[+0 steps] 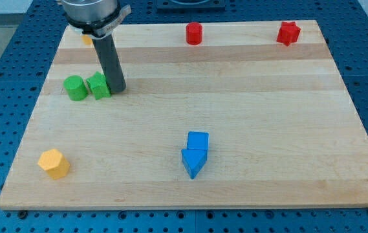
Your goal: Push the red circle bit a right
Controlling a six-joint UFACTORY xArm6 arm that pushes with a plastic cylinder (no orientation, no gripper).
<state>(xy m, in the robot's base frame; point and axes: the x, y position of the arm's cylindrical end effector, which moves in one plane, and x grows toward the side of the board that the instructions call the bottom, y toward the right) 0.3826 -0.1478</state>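
Observation:
The red circle block sits near the view's top edge of the wooden board, a little right of centre. A red star-shaped block sits at the top right. My tip is at the board's upper left, touching the right side of a green star-like block, with a green round block just left of that. The tip is far to the left of and below the red circle.
A blue cube and a blue triangle block touch each other at the bottom centre. A yellow hexagonal block lies at the bottom left. A yellow block is mostly hidden behind the arm.

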